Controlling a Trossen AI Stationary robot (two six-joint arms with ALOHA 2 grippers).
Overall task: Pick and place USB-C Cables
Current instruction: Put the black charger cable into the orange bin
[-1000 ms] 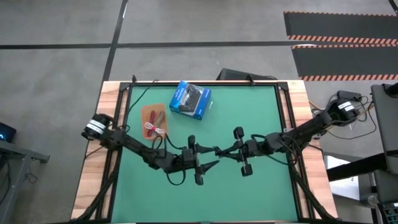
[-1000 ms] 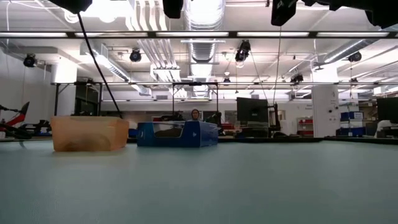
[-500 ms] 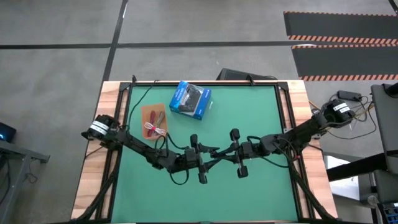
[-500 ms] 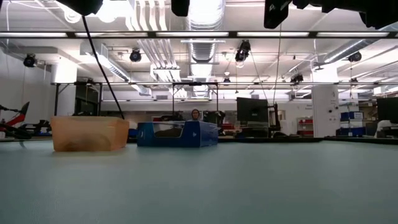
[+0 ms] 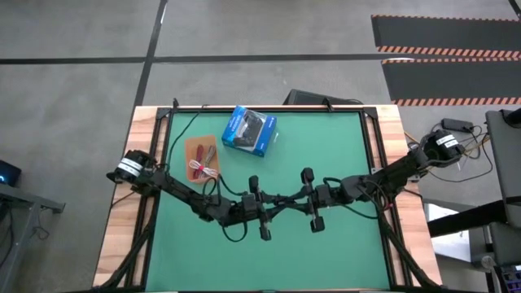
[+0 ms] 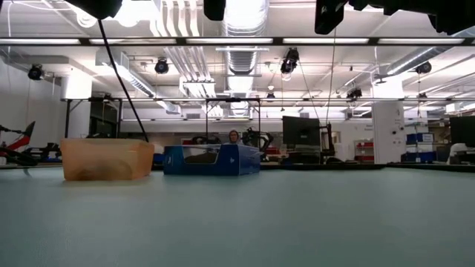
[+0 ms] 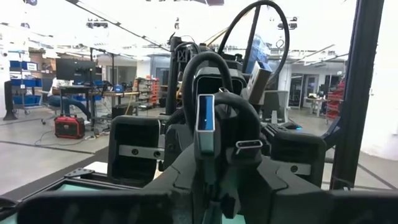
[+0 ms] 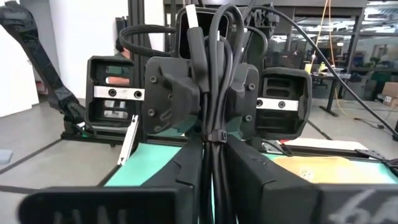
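A coiled black USB-C cable (image 7: 214, 81) hangs above the table's middle, between my two grippers, which meet tip to tip. My left gripper (image 5: 278, 203) comes from the left and my right gripper (image 5: 290, 197) from the right; both are shut on the cable, which also shows in the right wrist view (image 8: 214, 74). A flat brown tray (image 5: 202, 159) at the far left holds a white cable with a red tie (image 5: 203, 170) and a dark red cable (image 5: 206, 152). I cannot make out the grey cable. My left gripper has the black coil's lower part (image 7: 214, 171) between its two fingers, coming level from the table's left. The coil stands upright above the fingers, its two plugs (image 7: 205, 121) facing the camera, clear of the table. My right gripper pinches the bundled strands at the small tie (image 8: 215, 138) between its two fingers, coming level from the table's right. The strands run upright across the fingers, and the coil is clear of the table.
A blue box with a black picture (image 5: 250, 130) lies at the far middle, right of the tray; both show in the low view, the tray (image 6: 106, 159) and the box (image 6: 211, 159). Green mat lies open near and to the right. A person sits far behind the table (image 6: 234, 137).
My right gripper has gone toward the table's left and my left gripper slightly toward the far edge, so that the two gripper tips, apart a second ago, now meet at the cable. In the last half second there is hardly any motion.
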